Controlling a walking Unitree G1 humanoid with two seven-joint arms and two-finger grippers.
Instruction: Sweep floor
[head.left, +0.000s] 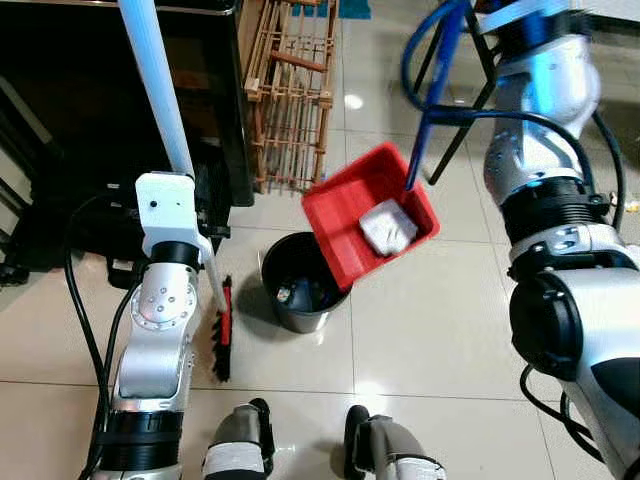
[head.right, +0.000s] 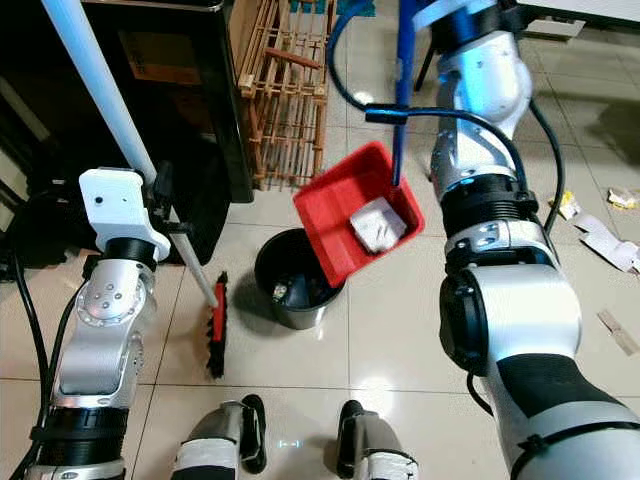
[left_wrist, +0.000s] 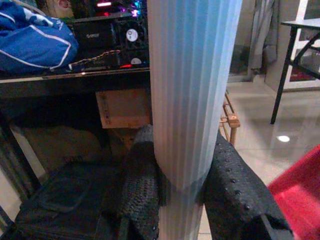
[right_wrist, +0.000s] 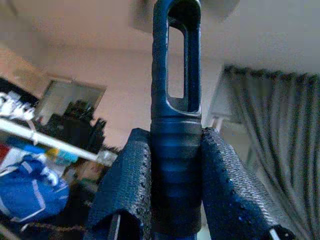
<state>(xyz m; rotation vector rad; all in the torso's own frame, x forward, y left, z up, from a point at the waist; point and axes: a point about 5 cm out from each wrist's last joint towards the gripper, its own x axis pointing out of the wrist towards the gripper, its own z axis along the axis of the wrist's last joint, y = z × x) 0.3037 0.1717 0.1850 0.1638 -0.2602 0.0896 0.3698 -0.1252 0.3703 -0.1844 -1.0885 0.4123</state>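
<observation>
My left gripper (left_wrist: 182, 200) is shut on the pale blue broom handle (head.left: 158, 85); the broom's red and black head (head.left: 222, 330) rests on the tiles beside my left arm. My right gripper (right_wrist: 172, 195) is shut on the dark blue dustpan handle (right_wrist: 175, 100). The red dustpan (head.left: 370, 215) hangs tilted over the black bin (head.left: 300, 283), its low corner above the bin's rim. A crumpled white wad of paper (head.left: 388, 227) lies inside the pan.
A dark cabinet (head.left: 120, 110) and a wooden slatted rack (head.left: 292, 90) stand behind the bin. Black chair legs (head.left: 465, 110) are at the back right. Paper scraps (head.right: 615, 240) lie on the tiles at the far right. My feet (head.left: 300, 445) stand at the bottom.
</observation>
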